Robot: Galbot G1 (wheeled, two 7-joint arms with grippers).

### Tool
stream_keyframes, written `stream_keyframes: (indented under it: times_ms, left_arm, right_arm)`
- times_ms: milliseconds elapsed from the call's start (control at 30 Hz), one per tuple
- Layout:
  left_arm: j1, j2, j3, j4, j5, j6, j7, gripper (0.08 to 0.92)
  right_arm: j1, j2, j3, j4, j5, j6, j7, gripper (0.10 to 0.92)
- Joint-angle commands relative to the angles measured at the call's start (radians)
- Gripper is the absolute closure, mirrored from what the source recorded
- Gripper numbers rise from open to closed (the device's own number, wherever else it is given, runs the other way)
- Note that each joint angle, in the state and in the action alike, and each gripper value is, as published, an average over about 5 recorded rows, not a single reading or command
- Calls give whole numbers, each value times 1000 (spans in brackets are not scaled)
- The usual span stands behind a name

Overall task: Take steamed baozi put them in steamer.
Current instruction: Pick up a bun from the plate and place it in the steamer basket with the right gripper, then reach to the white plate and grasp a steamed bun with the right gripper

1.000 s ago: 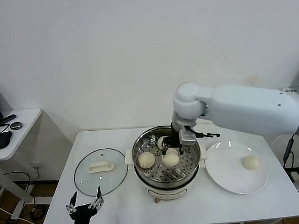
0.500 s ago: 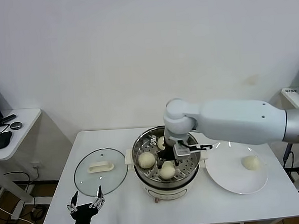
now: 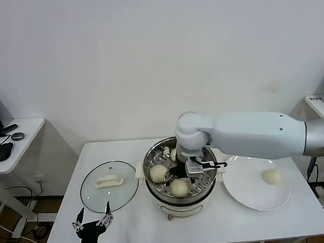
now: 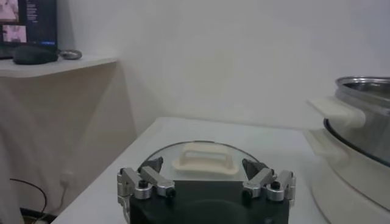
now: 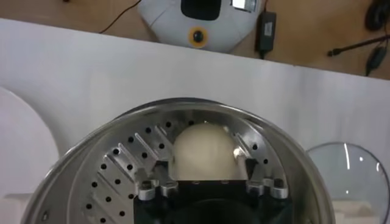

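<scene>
Step in hand, as judged: release of a bun into the steamer [image 3: 154, 180]. Right claw [image 3: 183, 175] down inside the pot, just over the perforated tray. Jaws spread wide in the right wrist view, standing either side of a bun [image 5: 204, 151] without pinching it; nothing held. That bun [image 3: 179, 187] resting on the tray directly under the claw, at the near side of the pot. Second bun [image 3: 158, 173] just beside the claw toward the robot's left, also on the tray. A third pale shape behind the claw, mostly hidden by the wrist; cannot confirm as a bun. Last bun [image 3: 272, 176] well off to the claw's right, alone on the plate [image 3: 249, 196]. Lid [image 3: 108, 185] flat on the table [image 3: 223, 228], beyond the pot on the left. Left claw [image 3: 92, 224] parked low at the near left table edge, fingers [image 4: 149, 179] apart, empty.

Next move, as judged: straight lift clear of the rim before any sideways travel, to avoid nudging the set bun, then across to the plate for the remaining one.
</scene>
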Motion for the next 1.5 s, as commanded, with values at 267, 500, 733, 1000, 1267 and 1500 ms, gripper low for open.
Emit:
stream_keyframes:
  times_ms: [267,500,733,1000,1267,1500]
  left_arm:
    - [-4,15,-2,-7,-17,4,11,177]
    - [2,42,-25,-24,-31,6,37,177]
    - [-11,71,-76,-17,-83,32,43,177]
    - [5,59,-78,-22,-78,38,48,177]
    - [34,54,-85,-10,-72,39,39,177]
    - [31,56,-100,7,-72,41,37,177]
  right_arm:
    - [246,-247,30,-83,494,-382,-9,203]
    - [180,-431,44,-212,538,-737,-21,203]
    - [36,-584,85,-222,381,-850,-69,203]
    - [-320,-612,383,-334,163,-712,-75,203]
    - [-624,-529,653,-528,-41,-559,-89,203]
    - [-687,-467,723,-609,-125,-558,-67,203]
